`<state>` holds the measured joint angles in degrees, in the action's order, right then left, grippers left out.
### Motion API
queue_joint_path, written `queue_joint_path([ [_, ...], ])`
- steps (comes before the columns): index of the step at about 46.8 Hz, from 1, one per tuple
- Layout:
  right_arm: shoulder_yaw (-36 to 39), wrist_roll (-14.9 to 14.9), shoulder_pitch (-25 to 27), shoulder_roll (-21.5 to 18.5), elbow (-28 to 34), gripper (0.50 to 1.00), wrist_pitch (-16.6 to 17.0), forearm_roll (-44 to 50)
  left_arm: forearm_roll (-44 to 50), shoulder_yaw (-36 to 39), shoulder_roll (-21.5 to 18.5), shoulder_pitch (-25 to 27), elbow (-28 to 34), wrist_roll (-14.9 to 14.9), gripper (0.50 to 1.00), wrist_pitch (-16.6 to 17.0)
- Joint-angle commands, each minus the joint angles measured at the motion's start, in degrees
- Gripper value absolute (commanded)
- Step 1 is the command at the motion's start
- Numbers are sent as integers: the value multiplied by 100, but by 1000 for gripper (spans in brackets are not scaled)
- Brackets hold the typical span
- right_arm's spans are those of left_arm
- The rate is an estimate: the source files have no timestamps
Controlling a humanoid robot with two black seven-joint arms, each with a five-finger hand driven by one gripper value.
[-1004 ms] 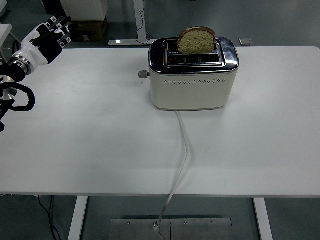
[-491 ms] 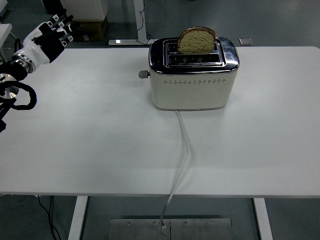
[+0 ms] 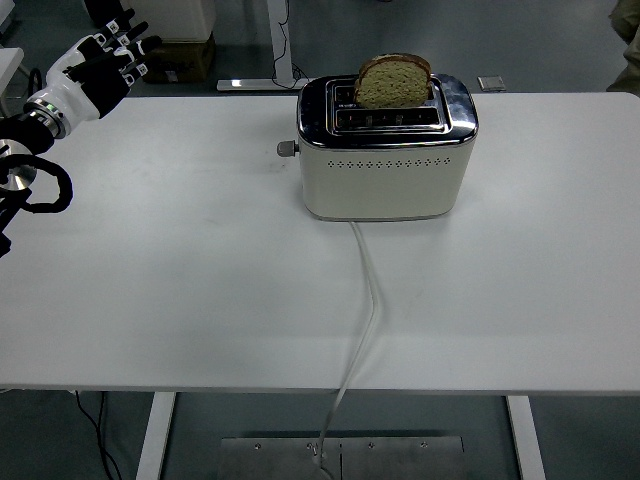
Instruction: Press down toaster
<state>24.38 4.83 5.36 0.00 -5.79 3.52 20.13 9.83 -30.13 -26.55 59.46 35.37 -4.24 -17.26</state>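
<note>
Toaster point(image 3: 385, 150) is sitting upright at the table's point(image 3: 180, 300) far middle, cream body with a chrome top. One bread slice point(image 3: 393, 82) is poking out of the rear slot; the front slot is showing nothing. Lever point(image 3: 287, 149) is sticking out of the toaster's left end, high up, so by my read it is not pressed yet.

Left hand point(image 3: 95, 65) is hovering over the far left corner, fingers spread, holding nothing, well apart from the lever. Right hand is not showing.

For the press: I'd be bringing the hand in from the left, landing a fingertip or two on top of the lever, then pushing straight down. A sideways push is likely sliding the toaster rather than latching it.

Count: one toaster, one slice, one lever, one white cord point(image 3: 368, 300) trailing off the near edge, one hand in view.
</note>
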Motion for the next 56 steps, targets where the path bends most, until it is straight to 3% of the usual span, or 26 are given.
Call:
queue_joint_path([
  [1, -3, 0, 0, 0, -1, 1000, -1, 0, 1, 7, -8, 65, 32, 20, 1000, 3],
  [5, -3, 0, 0, 0, -1, 1000, -1, 0, -8, 16, -78, 162, 198, 28, 1000, -14],
  [10, -3, 0, 0, 0, -1, 1000, -1, 0, -516, 25, -376, 215, 891, 99, 1000, -41],
  [19, -3, 0, 0, 0, 8, 1000, -1, 0, -2888, 34, -895, 197, 2237, 116, 1000, -146],
  [25, -3, 0, 0, 0, -1, 1000, -1, 0, -4690, 200, -1221, 206, 2808, 326, 1000, -620],
  [33, -3, 0, -9, 0, -1, 998, -1, 0, -5615, 279, -1361, 285, 2871, 749, 1000, -840],
  [38, -3, 0, -9, 0, -1, 998, -1, 0, -5975, 516, -1502, 425, 2862, 749, 1000, -1156],
  [51, -3, 0, -26, 0, -1, 998, -1, 0, -6907, 807, -1423, 478, 2809, 749, 1000, -1166],
  [56, -3, 0, -26, 0, -1, 998, -1, 0, -6934, 816, -1099, 619, 2599, 749, 1000, -1148],
])
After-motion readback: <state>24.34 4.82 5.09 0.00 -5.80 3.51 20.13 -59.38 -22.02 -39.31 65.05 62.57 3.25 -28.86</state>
